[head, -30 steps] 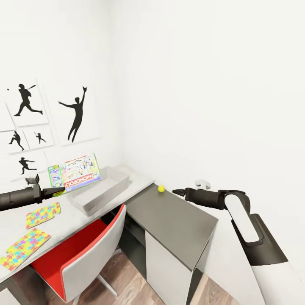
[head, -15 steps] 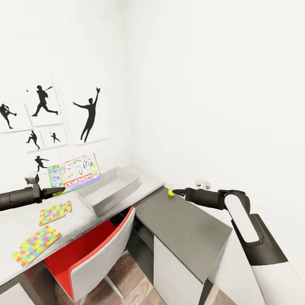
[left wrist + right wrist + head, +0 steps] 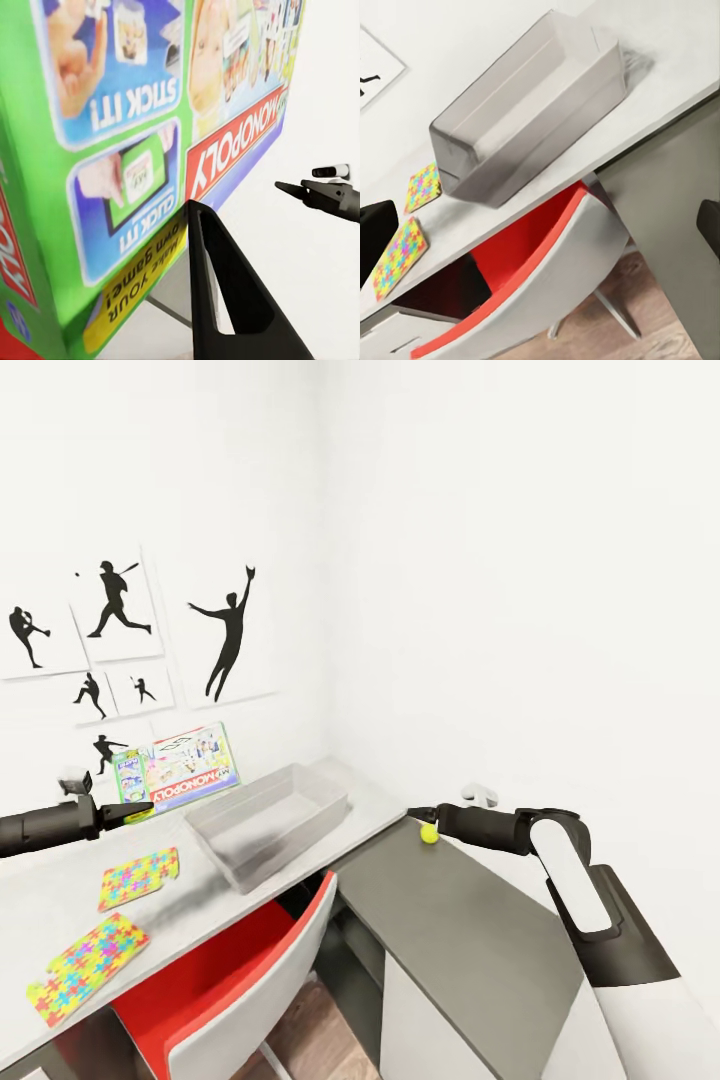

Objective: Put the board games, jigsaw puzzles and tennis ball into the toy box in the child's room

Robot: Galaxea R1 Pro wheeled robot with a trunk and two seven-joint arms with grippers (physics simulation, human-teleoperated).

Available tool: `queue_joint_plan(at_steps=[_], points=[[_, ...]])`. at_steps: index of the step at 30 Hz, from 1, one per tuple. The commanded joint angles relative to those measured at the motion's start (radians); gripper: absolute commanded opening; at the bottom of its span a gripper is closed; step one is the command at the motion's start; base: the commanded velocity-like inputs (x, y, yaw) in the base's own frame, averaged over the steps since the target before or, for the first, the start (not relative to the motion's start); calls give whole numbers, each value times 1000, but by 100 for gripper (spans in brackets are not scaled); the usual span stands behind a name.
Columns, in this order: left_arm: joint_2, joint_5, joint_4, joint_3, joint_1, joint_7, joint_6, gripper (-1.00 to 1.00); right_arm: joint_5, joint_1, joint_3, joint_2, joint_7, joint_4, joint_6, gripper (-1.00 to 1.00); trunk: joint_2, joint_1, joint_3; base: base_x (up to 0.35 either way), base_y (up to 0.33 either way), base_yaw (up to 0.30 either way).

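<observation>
Toy box [image 3: 268, 822] sits open and grey on the white surface [image 3: 60, 890], and across the last second the whole head view has swung: box, puzzles and wall prints have slid rightward in the picture together, so the camera turned, not the things. The tennis ball [image 3: 429, 833], on the dark lower surface [image 3: 470, 930], now shows just below the tip of the right tool [image 3: 420, 815], where a second ago it lay apart from it; my judgement is that the robot is turning to line up the drop-off, with the ball left for later.

Nearest, the two jigsaw puzzles [image 3: 85, 967] [image 3: 139, 877] lie flat on the white surface, beside each other, above the red chair [image 3: 240, 970]. Next out, the left arm reaches level from the picture's left, its left tool [image 3: 140, 810] clenched on the board game [image 3: 178, 768], held upright just beside the box's far end. The right arm stretches forward, elbow bent; whether its tool is parted I cannot tell. Farthest, baseball silhouettes [image 3: 230, 630] hang on the wall.
</observation>
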Motion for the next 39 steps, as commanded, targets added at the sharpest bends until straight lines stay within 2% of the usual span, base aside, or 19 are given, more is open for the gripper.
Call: queue_joint_plan(at_steps=[1,24,39], points=[[0,4,0,0,0,-4,8,-100,-9,-1,2,-1,-10,-1,2,100,-1,1,-1,265,84,2],[3,5,0,0,0,-9,6,-100,-9,-1,-4,-2,-8,0,2,100,-1,1,-5,138,100,-32],[5,6,0,0,0,-10,5,-100,-9,-1,-7,-2,-9,2,2,100,-1,1,-15,215,86,-65]])
